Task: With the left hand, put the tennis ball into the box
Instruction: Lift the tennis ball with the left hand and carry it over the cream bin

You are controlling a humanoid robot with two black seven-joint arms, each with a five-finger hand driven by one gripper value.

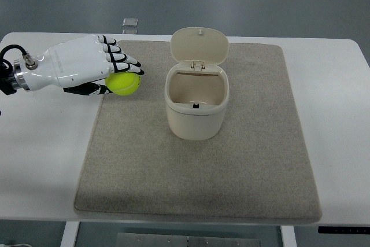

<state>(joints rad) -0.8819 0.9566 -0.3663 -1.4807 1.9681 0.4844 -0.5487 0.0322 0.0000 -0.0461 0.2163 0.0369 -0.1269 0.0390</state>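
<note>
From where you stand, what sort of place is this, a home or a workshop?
Probably a robot test lab: a plain white table on a bare grey floor, with only a mat, a tennis ball and a lidded box set out as props.

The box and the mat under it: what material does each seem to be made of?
The box looks like hard plastic: smooth, cream, softly glossy, with a moulded hinged lid standing open. The mat looks like felt or short-pile carpet: grey-beige, matte and finely speckled, with rounded corners. I cannot tell which of the two.
</note>
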